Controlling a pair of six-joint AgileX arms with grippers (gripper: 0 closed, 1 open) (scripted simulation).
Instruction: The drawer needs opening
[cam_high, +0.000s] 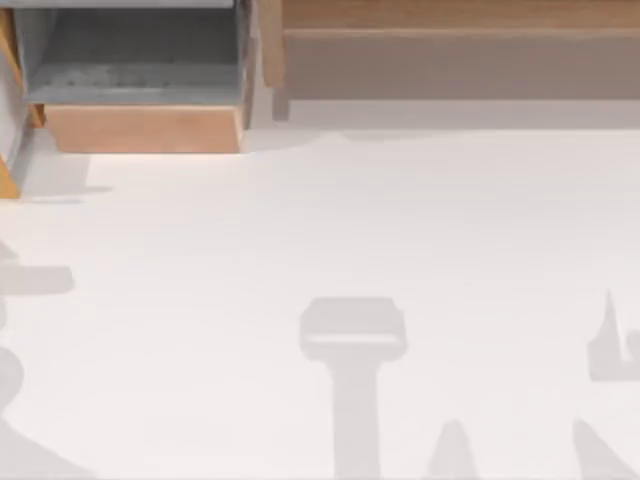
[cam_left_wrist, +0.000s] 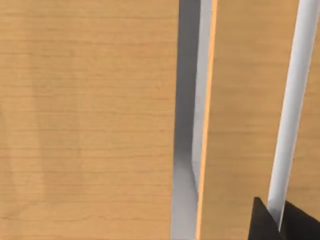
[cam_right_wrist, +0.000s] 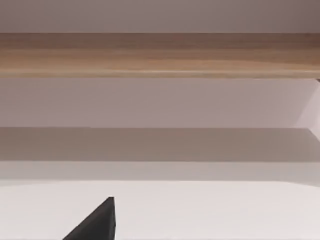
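The drawer (cam_high: 6, 182) is an orange-brown sliver with a pale grey side wall at the table's far left edge. It stands out past the neighbouring drawer's front. In the left wrist view its wood front (cam_left_wrist: 240, 100) is very close and carries a white bar handle (cam_left_wrist: 295, 100). My left gripper (cam_left_wrist: 280, 216) is at the handle's end, a dark fingertip (cam_left_wrist: 262, 225) on each side of the bar. My right gripper (cam_right_wrist: 102, 222) hangs over the white table, facing a long wooden strip (cam_right_wrist: 160, 55), apart from it.
A light-tan-fronted drawer (cam_high: 145, 128) with a grey inside stands pulled out at the back left. A long wooden unit (cam_high: 450, 40) runs along the back right. Arm shadows (cam_high: 352, 340) fall on the white table (cam_high: 330, 220).
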